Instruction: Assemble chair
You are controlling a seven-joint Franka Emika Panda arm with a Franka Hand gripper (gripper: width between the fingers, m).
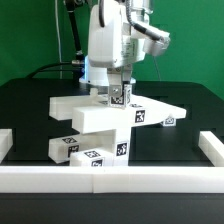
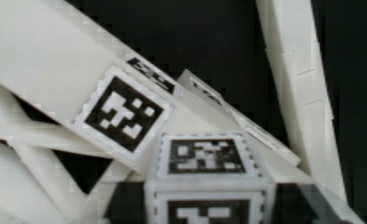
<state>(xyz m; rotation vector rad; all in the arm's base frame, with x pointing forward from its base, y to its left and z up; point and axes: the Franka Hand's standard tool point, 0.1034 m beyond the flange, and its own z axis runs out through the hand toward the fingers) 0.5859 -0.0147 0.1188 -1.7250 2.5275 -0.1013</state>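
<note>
On top of the wide slab, near its middle, the gripper is down at a small block that shows a black-and-white tag. The white arm stands straight above the slab. The jaws sit close to that block, and one finger shows against its front face. The jaws are clamped on the block.

Chair parts: all white and tagged, grouped around the slab on the black table.
- The slab lies flat and raised, resting on other pieces and tilted a little.
- Under the slab, lower pieces are stacked, with several tags facing the camera.
- A cube sits just beside the slab's end at the exterior view's right. I cannot tell whether they touch.

A white border rail runs in front of the slab, nearer the camera, and its ends turn back along both sides.

Wrist view, looking down at the slab:
- The small block is closest to the lens, with tags on two faces.
- The slab's surface crosses the picture at a slant and carries one large tag.
- A long bar runs past the slab over bare black table. I cannot tell which part it is.
- Fingers cannot be made out.
</note>
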